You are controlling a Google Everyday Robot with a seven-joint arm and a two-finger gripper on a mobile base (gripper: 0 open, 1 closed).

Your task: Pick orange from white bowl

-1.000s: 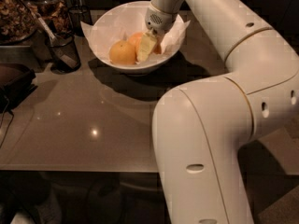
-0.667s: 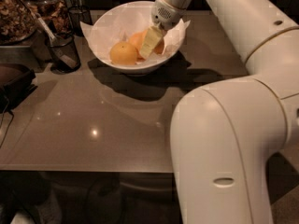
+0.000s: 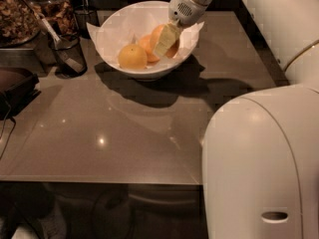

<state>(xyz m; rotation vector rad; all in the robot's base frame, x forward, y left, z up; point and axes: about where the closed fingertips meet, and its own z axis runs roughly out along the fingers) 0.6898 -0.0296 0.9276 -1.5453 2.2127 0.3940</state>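
Note:
The white bowl (image 3: 112,34), lined with crumpled white paper, stands at the back middle of the table. In it lie a paler yellow-orange fruit (image 3: 132,57) at the front left and a reddish orange (image 3: 146,44) behind it. My gripper (image 3: 167,40) reaches down from the upper right over the bowl's right side. It is shut on a second reddish orange (image 3: 157,34), which shows on both sides of the near finger (image 3: 166,39). The held orange sits a little above the other fruits, near the bowl's right rim.
A black mesh cup (image 3: 68,55) with utensils stands left of the bowl. Jars of snacks (image 3: 20,14) are at the back left, and a dark object (image 3: 15,86) lies at the left edge. My arm's bulky white body (image 3: 259,158) fills the right front.
The gripper has stayed closed around the reddish orange and risen slightly in the bowl. The view has not shifted, and the bowl sits where it was.

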